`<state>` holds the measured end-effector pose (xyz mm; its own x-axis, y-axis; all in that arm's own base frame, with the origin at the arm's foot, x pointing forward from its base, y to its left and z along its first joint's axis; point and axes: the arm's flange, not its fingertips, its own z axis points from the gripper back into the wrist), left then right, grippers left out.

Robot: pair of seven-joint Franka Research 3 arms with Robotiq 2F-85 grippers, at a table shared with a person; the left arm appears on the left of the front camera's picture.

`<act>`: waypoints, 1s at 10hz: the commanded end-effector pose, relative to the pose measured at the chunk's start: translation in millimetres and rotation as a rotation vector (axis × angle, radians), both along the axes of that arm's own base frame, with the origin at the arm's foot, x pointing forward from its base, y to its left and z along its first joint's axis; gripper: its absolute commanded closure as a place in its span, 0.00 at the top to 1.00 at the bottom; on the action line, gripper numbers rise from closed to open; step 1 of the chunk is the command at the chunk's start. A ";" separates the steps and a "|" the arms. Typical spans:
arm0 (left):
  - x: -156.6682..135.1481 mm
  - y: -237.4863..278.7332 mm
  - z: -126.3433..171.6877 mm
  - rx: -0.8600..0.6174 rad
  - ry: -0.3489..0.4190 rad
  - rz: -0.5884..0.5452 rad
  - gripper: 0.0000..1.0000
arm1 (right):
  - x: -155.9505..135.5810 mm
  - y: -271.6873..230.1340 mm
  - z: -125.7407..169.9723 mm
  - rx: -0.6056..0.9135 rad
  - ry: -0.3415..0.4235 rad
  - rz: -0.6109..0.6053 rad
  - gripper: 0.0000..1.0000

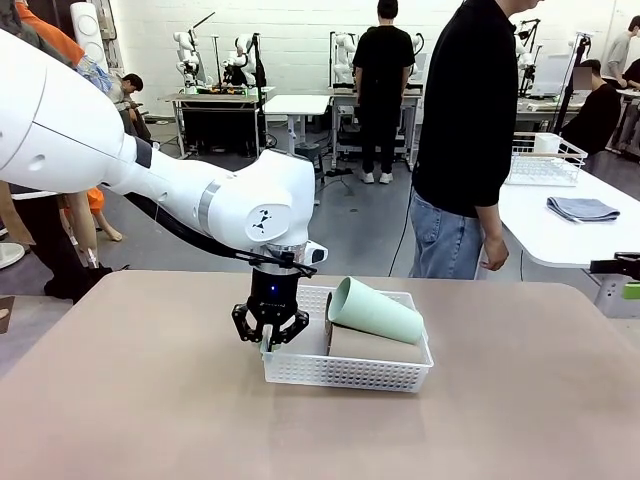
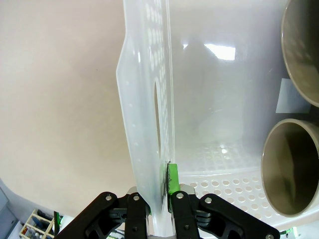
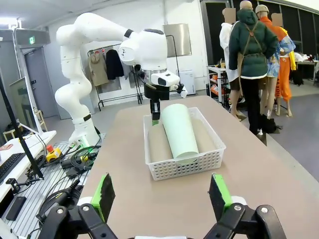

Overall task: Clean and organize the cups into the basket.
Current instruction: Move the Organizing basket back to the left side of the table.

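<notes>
Three cups (image 3: 177,132) lay in the light, flexible basket (image 1: 345,372); left end effector (image 1: 268,338) pinched its wall, right end effector (image 3: 162,196) gaped wide.

A person in a black top and jeans (image 1: 466,130) stands at the far edge of the brown table (image 1: 130,400). To the right, a white table (image 1: 560,235) carries a folded grey cloth (image 1: 582,209) and a white wire rack (image 1: 544,160). Farther back, another person in black (image 1: 384,90) faces the workbenches.
</notes>
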<state>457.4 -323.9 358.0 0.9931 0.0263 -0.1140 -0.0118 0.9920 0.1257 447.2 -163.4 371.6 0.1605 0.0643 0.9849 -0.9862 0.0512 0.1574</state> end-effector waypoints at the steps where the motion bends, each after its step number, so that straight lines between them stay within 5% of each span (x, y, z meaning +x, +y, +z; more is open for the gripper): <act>1: -0.6 0.6 0.8 -0.004 -0.004 -0.008 0.00 | -2.6 0.6 -2.0 0.001 0.005 0.001 1.00; 6: -0.6 0.6 0.8 -0.004 -0.004 -0.008 0.00 | 0.0 0.0 0.0 0.000 0.000 0.000 1.00; 10: -0.6 0.6 0.8 -0.004 -0.004 -0.008 0.00 | -2.8 -20.8 5.2 0.114 0.697 0.025 1.00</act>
